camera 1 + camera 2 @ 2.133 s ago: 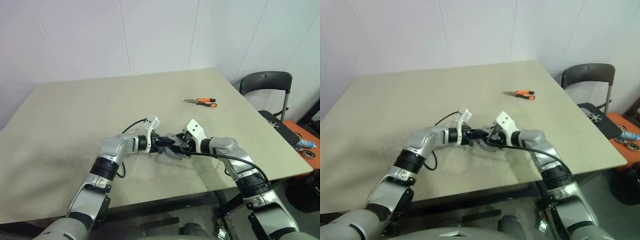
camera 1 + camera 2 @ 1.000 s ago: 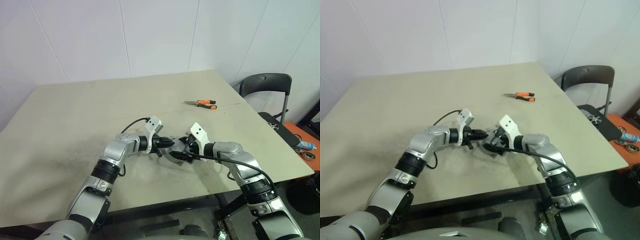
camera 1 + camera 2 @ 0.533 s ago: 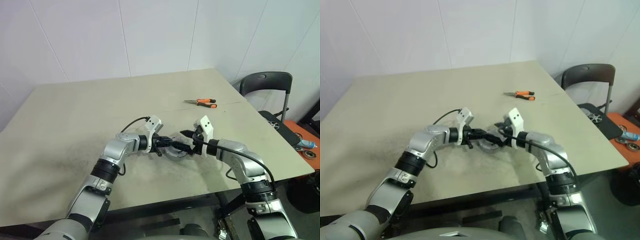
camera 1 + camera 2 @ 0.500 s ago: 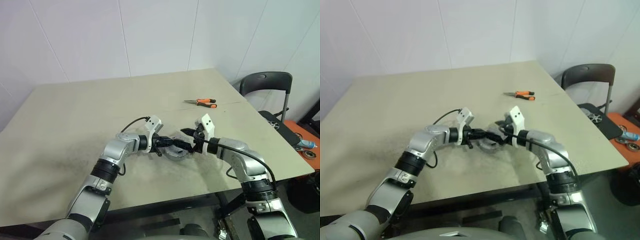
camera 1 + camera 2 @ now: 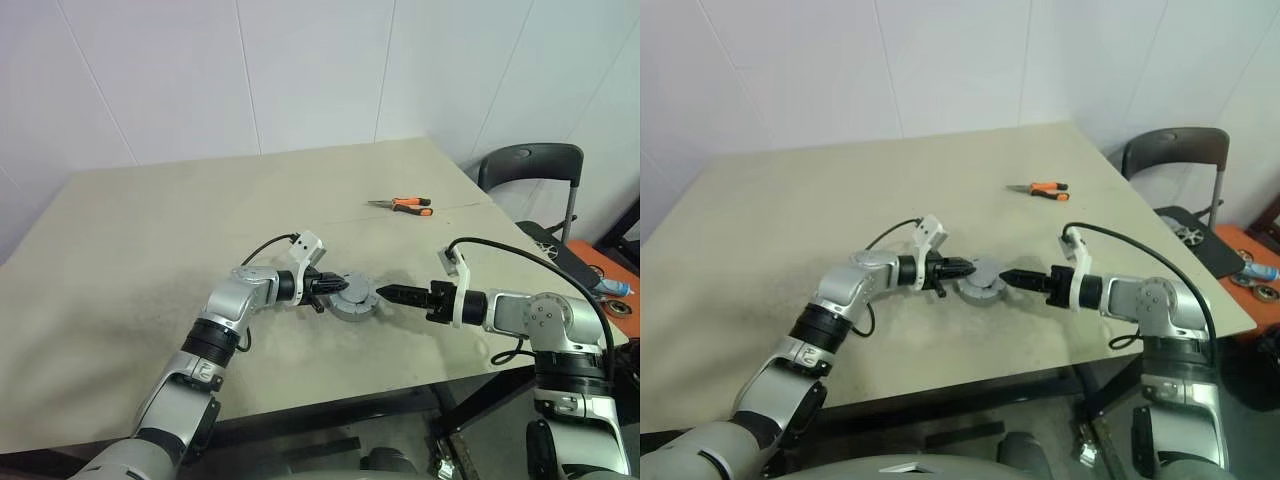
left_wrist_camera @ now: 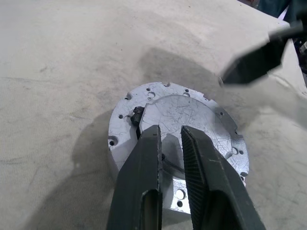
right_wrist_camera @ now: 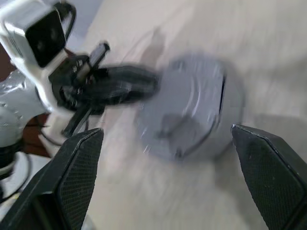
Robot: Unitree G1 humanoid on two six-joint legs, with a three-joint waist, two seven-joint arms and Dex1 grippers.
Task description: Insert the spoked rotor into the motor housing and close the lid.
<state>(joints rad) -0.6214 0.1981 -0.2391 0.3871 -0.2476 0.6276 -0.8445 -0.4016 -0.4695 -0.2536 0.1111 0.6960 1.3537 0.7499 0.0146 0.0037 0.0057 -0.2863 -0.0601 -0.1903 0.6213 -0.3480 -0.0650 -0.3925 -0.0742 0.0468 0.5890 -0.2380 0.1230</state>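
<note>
Both pincers point at each other across one round grey assembly, the motor housing (image 5: 354, 298) with its lid (image 6: 184, 120) on top, lying on the table (image 5: 150, 240). Left gripper (image 5: 336, 287), fingers pressed together with nothing between them, reaches from a bent arm and rests its tips at the housing's near edge. Right gripper (image 5: 388, 293), fingers spread wide and empty, hangs just beside the housing's opposite side, not touching, forearm stretched low over the table. Orange pliers (image 5: 405, 205) lie well beyond both.
</note>
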